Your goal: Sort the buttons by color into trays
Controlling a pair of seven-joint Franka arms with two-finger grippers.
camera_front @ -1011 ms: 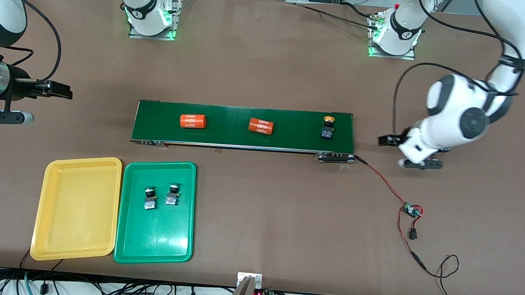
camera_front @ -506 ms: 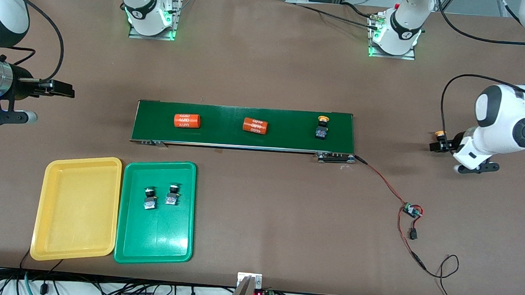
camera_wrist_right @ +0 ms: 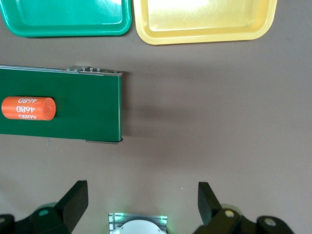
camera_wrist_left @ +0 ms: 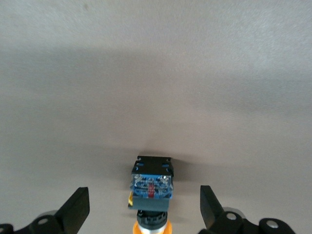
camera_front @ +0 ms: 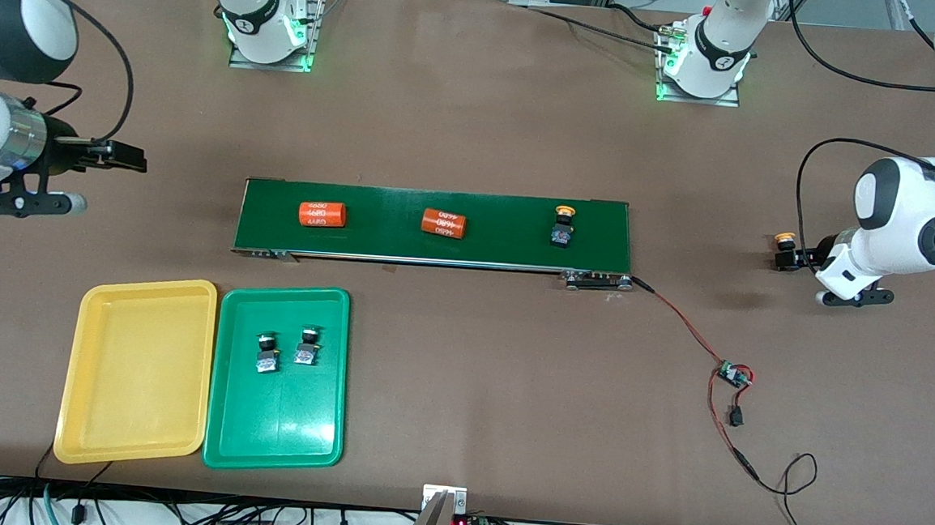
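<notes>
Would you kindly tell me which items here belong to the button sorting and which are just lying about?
Job:
- yellow buttons
- green buttons
- yellow tray
- green tray

Lying about:
- orange cylinders
- conveyor belt
- wired circuit board

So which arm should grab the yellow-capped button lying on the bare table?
Left, probably. Its open claw hangs right at the yellow-capped push-button at its end of the brown table. The right claw, open, waits past the dark-green conveyor belt's other end.

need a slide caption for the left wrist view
Left end effector open around a yellow-capped button lying on the bare brown table.
</notes>
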